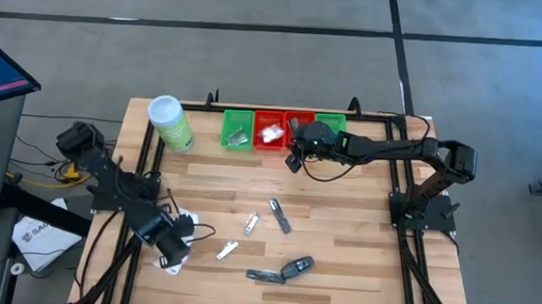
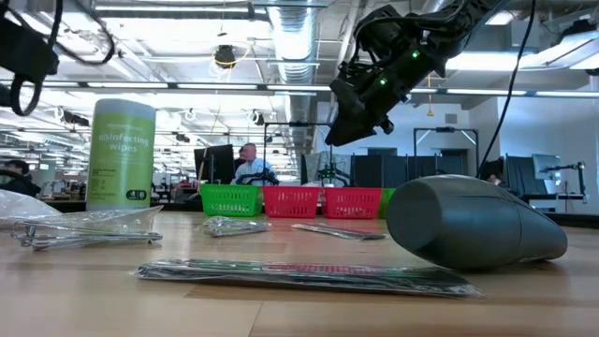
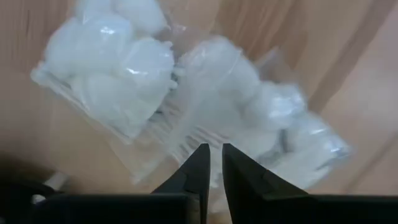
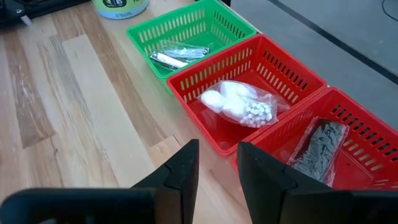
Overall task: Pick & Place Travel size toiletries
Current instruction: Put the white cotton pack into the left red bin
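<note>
A big open work room, like a lab or office. Long ceiling lights [image 2: 187, 11] and silver pipes [image 2: 295, 37] hang above, and a person [image 2: 251, 167] sits at screens [image 2: 217, 161] behind the wooden counter [image 1: 342, 222].

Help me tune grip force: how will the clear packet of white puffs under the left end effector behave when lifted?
The packet looks like thin, crinkly film over soft puffs, so probably light, floppy and sagging. Its glossy film may slip between the left end effector's narrow fingertips.
</note>
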